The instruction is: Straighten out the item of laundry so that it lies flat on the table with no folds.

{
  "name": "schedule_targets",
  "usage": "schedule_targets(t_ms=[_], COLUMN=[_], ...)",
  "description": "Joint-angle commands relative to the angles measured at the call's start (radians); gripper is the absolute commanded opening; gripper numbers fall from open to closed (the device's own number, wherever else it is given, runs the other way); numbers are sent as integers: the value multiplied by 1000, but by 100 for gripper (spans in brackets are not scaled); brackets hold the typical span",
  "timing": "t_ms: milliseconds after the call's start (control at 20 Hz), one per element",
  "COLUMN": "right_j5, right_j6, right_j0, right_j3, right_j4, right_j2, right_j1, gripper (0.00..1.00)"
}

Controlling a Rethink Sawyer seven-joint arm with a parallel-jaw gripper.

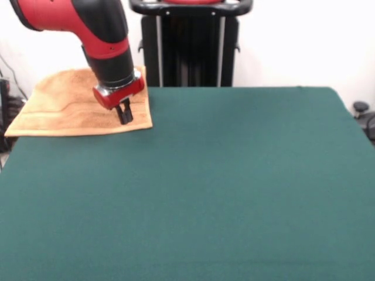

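Behind the far edge, a black upright stand (190, 44) with pale vertical bars against a plain white wall (299, 41). At the right margin, dark rounded objects (364, 117), too small to identify. At the left margin, thin dark cables (10, 75) and a dark shape, partly cut off.

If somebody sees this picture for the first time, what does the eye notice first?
First, the red and black arm at upper left, its claw over the orange-tan terry-cloth towel. That towel lies on the far left corner of the wide dark green felt table.
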Motion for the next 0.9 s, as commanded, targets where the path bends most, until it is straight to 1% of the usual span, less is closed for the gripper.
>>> schedule_targets(t_ms=[50,100,150,200,250,400,600,650,750,900], right_j5=[-240,-260,-306,-324,-364,-389,-454,-477,-494,-489], right_j6=[262,257,244,235,216,178,130,109,82,71], right_j0=[17,8,-19,-35,-73,-136,-232,-274,-316,-339], right_j3=[-262,-260,-248,-241,-222,-192,-155,-141,-127,-120], right_j4=[20,20,17,15,10,3,-49,-73,-111,-150], right_j2=[-18,-9,21,39,81,159,278,328,382,416], right_j1=[247,254,263,266,272,281,317,339,366,384], gripper=[0,0,0,0,0,0,0,0,0,0])
